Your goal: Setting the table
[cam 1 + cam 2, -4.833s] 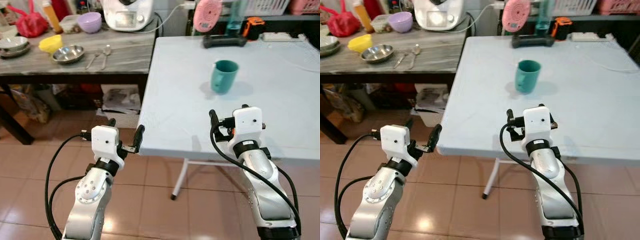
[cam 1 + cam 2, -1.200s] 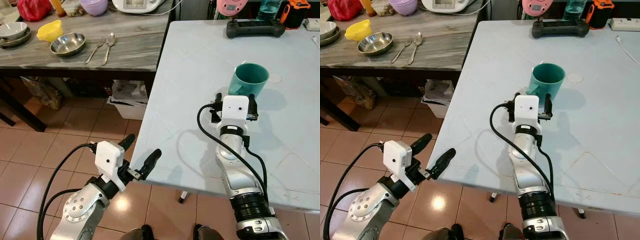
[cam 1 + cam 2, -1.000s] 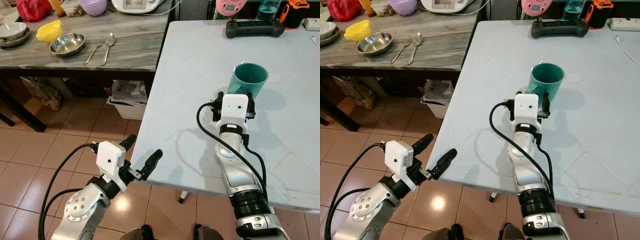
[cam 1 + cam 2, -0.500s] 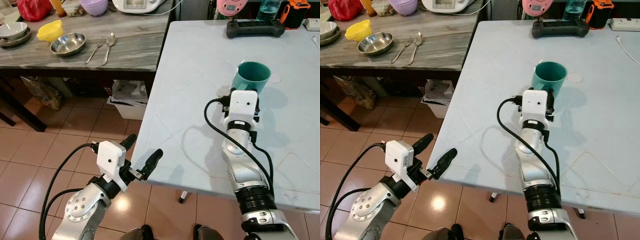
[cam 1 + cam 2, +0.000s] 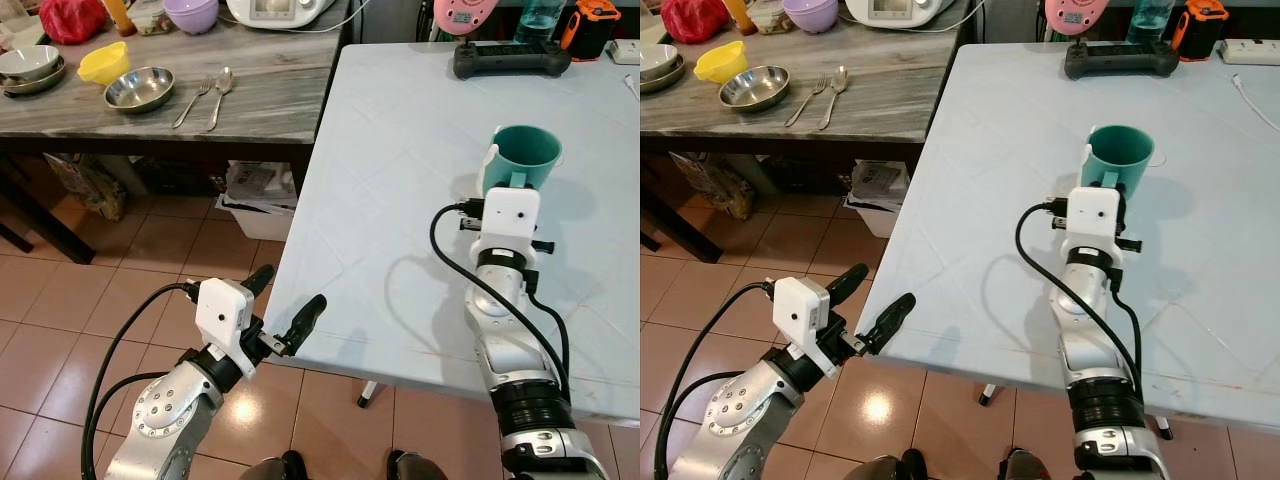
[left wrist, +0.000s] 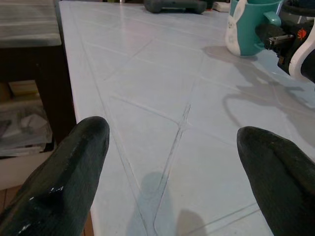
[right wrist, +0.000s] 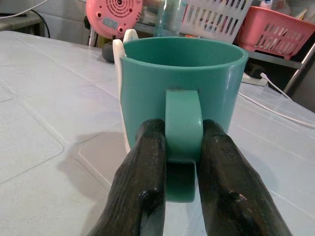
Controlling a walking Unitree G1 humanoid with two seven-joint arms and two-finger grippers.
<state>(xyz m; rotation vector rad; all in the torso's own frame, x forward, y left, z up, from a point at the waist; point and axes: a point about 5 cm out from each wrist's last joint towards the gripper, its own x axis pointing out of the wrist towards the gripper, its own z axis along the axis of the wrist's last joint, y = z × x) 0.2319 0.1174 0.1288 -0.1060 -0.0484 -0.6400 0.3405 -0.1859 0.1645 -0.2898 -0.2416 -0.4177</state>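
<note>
Teal mug (image 5: 526,158) upright on the pale table (image 5: 400,180), right gripper (image 7: 181,162) pinching its handle, left gripper (image 5: 280,312) spread wide at the table's near corner

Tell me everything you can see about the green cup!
The cup is teal-green, smooth like plastic, with a white part on one side. It stands upright and looks empty on the pale blue table. Its handle faces the robot, and the right gripper pinches that handle between two black fingers.
</note>
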